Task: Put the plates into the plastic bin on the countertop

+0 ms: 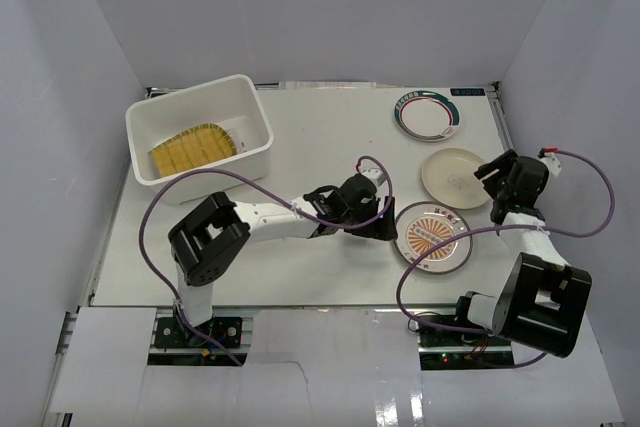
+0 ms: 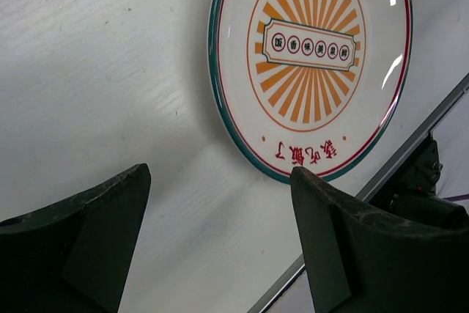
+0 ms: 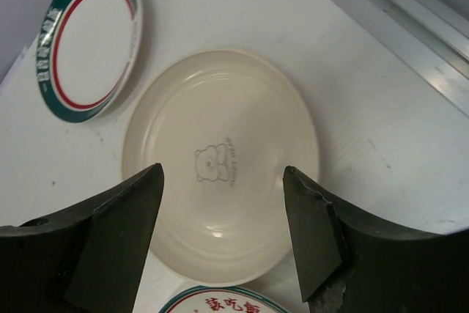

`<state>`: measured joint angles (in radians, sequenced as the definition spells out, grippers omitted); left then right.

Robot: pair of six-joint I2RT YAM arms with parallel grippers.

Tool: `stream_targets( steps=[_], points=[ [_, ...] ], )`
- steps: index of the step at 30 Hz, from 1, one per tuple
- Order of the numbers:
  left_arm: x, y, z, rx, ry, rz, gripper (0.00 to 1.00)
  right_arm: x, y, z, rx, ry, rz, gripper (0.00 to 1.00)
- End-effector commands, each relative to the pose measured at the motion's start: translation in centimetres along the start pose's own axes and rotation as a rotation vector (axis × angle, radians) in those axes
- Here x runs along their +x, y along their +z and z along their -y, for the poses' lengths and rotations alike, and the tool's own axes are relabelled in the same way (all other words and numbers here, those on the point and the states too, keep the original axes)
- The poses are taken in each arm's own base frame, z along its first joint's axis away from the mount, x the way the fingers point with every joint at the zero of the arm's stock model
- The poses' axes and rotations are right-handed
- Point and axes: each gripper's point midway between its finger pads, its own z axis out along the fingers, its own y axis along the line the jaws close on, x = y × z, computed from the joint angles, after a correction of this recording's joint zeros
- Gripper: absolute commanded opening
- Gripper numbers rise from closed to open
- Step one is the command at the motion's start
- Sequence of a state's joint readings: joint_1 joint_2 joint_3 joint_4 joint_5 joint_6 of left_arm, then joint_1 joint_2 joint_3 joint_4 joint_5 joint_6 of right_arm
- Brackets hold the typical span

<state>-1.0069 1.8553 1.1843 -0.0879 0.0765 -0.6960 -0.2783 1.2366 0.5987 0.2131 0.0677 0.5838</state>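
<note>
Fingers on the left gripper (image 2: 220, 174) stand wide apart with nothing between them, only bare white surface showing in the gap. Just past their tips lies the plate with the orange radial pattern (image 2: 311, 64), flat on the countertop (image 1: 320, 137) near its front edge. From the overhead view this gripper (image 1: 385, 222) sits close against the plate's left rim (image 1: 432, 237), though I cannot tell whether it touches.

The right gripper (image 3: 223, 174) is also spread wide and holds nothing. It hangs over the near side of the cream plate (image 3: 220, 166), which carries a small bear drawing in its middle and lies flat. Overhead, the right gripper (image 1: 487, 177) is at that plate's right edge (image 1: 450, 177). The cream plate lies just behind the orange-patterned one, the two rims near each other.

Farther back lies the white plate with the green rim (image 1: 428, 114), apart from the cream one (image 3: 88, 42).

The plastic bin (image 1: 215, 175) stands at the far left of the countertop, well apart from both grippers. A yellow woven plate (image 1: 192, 150) rests inside it; anything lying beneath that plate is hidden.
</note>
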Motion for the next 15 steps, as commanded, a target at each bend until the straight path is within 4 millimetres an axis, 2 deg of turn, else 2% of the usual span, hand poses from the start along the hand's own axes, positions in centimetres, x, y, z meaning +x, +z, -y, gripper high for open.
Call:
stream_targets(
  steps=[1, 3, 5, 7, 8, 10, 11, 13, 15],
  points=[
    [-2.3, 1.1, 2.4, 0.071, 0.016, 0.044, 0.87, -0.3, -0.2, 3.9, 0.126, 0.061, 0.07, 0.72],
    [-2.4, 2.1, 2.8, 0.082, 0.024, 0.034, 0.87, 0.7, 0.2, 5.0, 0.15, 0.073, 0.048, 0.72],
    [-1.5, 3.7, 2.4, 0.073, 0.026, 0.002, 0.83, 2.0, 1.1, 5.3, 0.143, 0.088, -0.006, 0.7],
    [-1.5, 4.6, 2.6, 0.073, 0.033, -0.006, 0.77, 2.7, 1.8, 4.6, 0.107, 0.098, -0.052, 0.67],
    [-0.8, 5.4, 2.1, 0.059, 0.035, -0.024, 0.67, 3.6, 2.3, 4.8, 0.109, 0.103, -0.086, 0.65],
    [-0.4, 6.0, 1.7, 0.043, 0.035, -0.035, 0.57, 4.2, 2.9, 4.4, 0.088, 0.116, -0.117, 0.59],
    [-0.1, 6.4, 1.2, 0.026, 0.035, -0.039, 0.48, 4.1, 3.2, 4.4, 0.085, 0.124, -0.112, 0.56],
    [0.3, 6.6, 0.5, 0.002, 0.04, -0.044, 0.39, 5.2, 3.5, 3.8, 0.047, 0.14, -0.157, 0.51],
    [0.4, 6.8, -0.3, -0.032, 0.045, -0.042, 0.25, 5.8, 3.8, 4.0, 0.048, 0.159, -0.168, 0.46]
  ],
)
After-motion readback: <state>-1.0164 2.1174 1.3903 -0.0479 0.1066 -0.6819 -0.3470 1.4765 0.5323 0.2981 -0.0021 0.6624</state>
